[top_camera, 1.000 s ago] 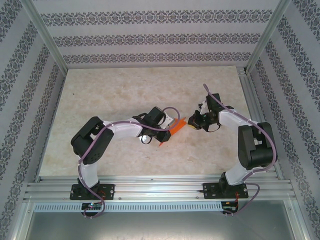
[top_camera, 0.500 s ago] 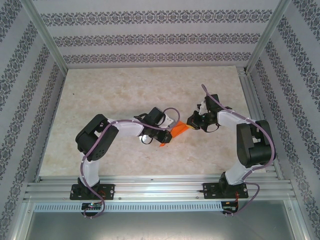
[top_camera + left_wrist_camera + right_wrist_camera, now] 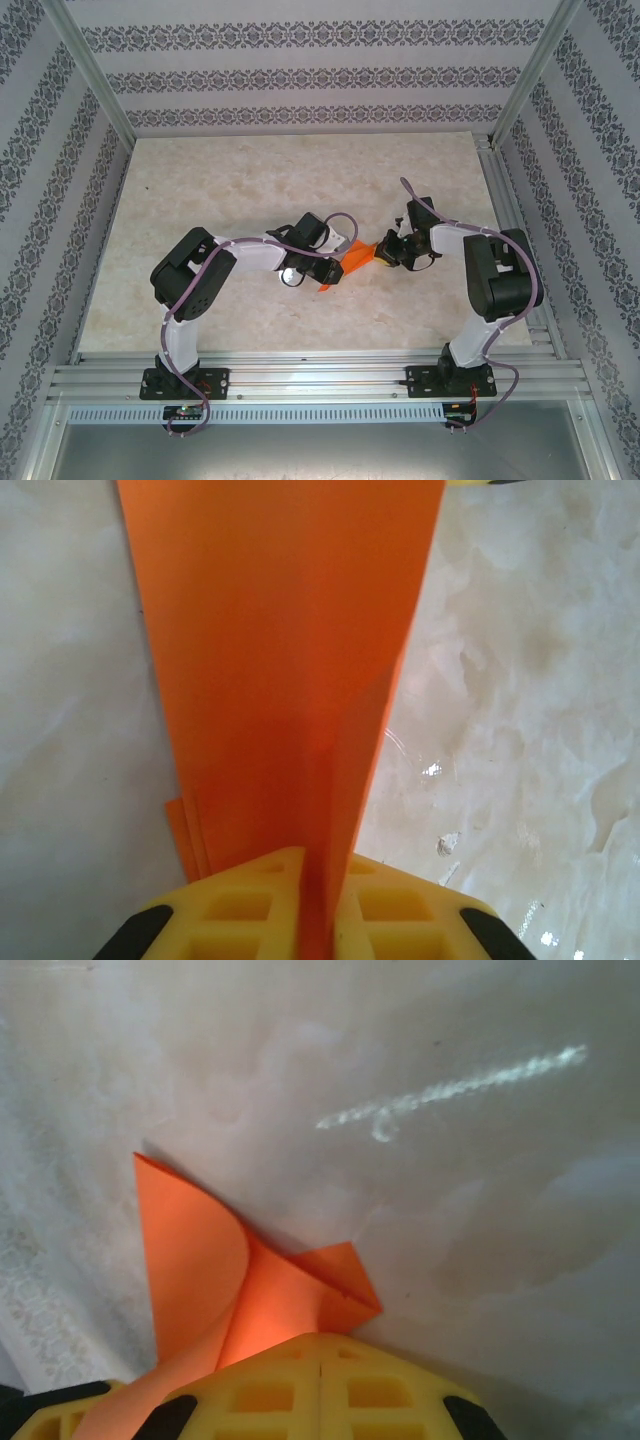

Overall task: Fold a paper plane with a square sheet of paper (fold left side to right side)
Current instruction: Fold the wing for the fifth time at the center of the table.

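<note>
Closed in with right gripper (image 3: 320, 1355), shut, seemingly on the right tip of the square sheet of paper (image 3: 352, 258); clamped at its left by left gripper (image 3: 320, 880); set for creasing.

We are looking into a robotics lab test cell, not a lived-in room. A frame of bare aluminium posts (image 3: 100, 85) boxes in the space, and the flat wall panels (image 3: 300, 75) behind them are papered in a repeating striped ornament, like a backdrop. The desk (image 3: 200, 190) is a single marble-look slab with slotted aluminium rails (image 3: 320, 378) across its near edge. Bolted onto those rails by black base plates are the left arm (image 3: 190, 290) and the right arm (image 3: 500, 285). Purple cables (image 3: 250, 243) run exposed along both arms, and a perforated metal strip (image 3: 300, 413) lies below the rails.
</note>
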Motion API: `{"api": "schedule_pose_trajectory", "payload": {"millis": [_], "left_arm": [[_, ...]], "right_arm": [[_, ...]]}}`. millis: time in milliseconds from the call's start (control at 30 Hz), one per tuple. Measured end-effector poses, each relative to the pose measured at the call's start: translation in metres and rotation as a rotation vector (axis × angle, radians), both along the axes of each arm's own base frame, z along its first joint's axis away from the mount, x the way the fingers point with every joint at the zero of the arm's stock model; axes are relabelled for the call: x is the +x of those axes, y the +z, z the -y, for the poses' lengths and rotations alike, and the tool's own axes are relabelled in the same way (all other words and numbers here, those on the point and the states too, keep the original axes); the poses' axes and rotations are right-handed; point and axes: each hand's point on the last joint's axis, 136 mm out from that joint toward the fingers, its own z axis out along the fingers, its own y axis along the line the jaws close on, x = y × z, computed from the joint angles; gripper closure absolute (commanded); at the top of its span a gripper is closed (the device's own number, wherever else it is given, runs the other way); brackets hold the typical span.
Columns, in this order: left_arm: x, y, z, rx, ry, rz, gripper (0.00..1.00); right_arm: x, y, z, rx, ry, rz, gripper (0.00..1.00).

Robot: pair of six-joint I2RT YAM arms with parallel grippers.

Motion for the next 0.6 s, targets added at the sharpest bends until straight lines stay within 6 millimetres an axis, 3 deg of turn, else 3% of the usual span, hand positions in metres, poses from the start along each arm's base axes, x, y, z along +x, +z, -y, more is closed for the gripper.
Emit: {"api": "schedule_pose_trajectory", "payload": {"millis": [200, 600], "left_arm": [[0.002, 0.003, 0.002, -0.005, 0.000, 0.007, 0.86], [0.006, 0.008, 0.005, -0.013, 0.003, 0.012, 0.86]], "right_arm": [[0.014, 0.002, 0.000, 0.001, -0.022, 0.037, 1.00], [0.021, 0.006, 0.001, 0.006, -0.041, 0.054, 1.00]]}}
